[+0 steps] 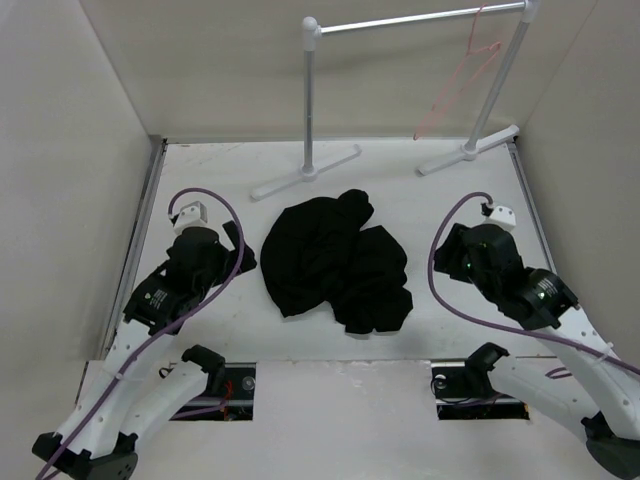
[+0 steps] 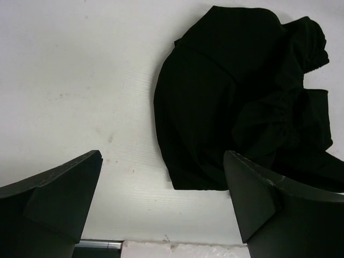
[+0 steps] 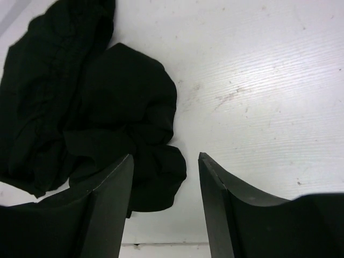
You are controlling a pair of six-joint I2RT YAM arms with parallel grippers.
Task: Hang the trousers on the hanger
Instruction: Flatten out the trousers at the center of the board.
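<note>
The black trousers (image 1: 335,262) lie crumpled in a heap on the white table, between my two arms. High at the back right, the thin pink-red hanger (image 1: 462,75) dangles by its hook from the rack's bar. My left gripper (image 2: 162,161) hovers to the left of the trousers (image 2: 242,91), fingers spread wide with table and part of the cloth showing between them. To the right of the trousers (image 3: 91,107), my right gripper (image 3: 165,161) stands open with a narrower gap, and the cloth's edge lies beyond its left finger (image 3: 107,204). Neither gripper touches the cloth.
A grey-white clothes rack (image 1: 312,100) with tube posts and flat feet stands at the back of the table. White walls enclose the left, back and right sides. Two cut-outs (image 1: 215,385) open in the near ledge by the arm bases.
</note>
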